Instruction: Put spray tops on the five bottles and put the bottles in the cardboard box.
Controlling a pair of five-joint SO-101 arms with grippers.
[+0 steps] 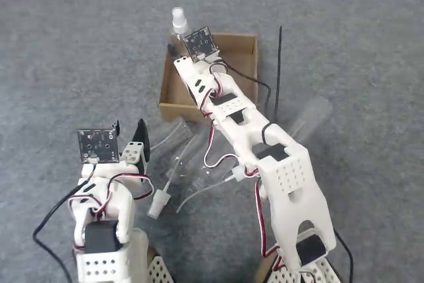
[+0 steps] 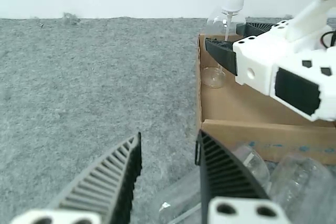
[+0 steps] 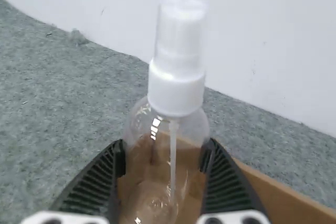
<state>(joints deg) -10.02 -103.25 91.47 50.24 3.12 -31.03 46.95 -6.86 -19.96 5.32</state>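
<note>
Holding a capped bottle upright at the box's far left corner

One clear bottle (image 3: 165, 145) stands upright with its long axis vertical. Its white spray top (image 3: 176, 77) is seated on the neck and points straight up, and the thin dip tube runs down the middle. The bottle is at the far left corner of the cardboard box (image 1: 242, 39), base down between the walls and top well above the rim. I cannot tell whether the base touches the box floor.

The right gripper (image 3: 164, 151) has the bottle by the body, its two black jaws closed in on opposite sides below the shoulder. That arm stretches from the table's near edge diagonally over the box.

The box sits toward the far edge of the table (image 1: 66, 64), close to a white wall (image 3: 262, 24). Inside it, brown cardboard floor shows to the right of the bottle. Left of the box, grey carpet runs wide to the table's left edge.

Just in front of the box's near wall, several bare bottles (image 1: 177, 138) lie on their sides in a loose huddle. A loose spray top (image 1: 159, 202) lies closer to the near edge, its tube trailing toward the box.

The left gripper (image 2: 168, 148) hovers at the near left beside those lying bottles and is aimed toward the box's left wall. Its ribbed jaws are spread a moderate way apart with nothing between them.
</note>
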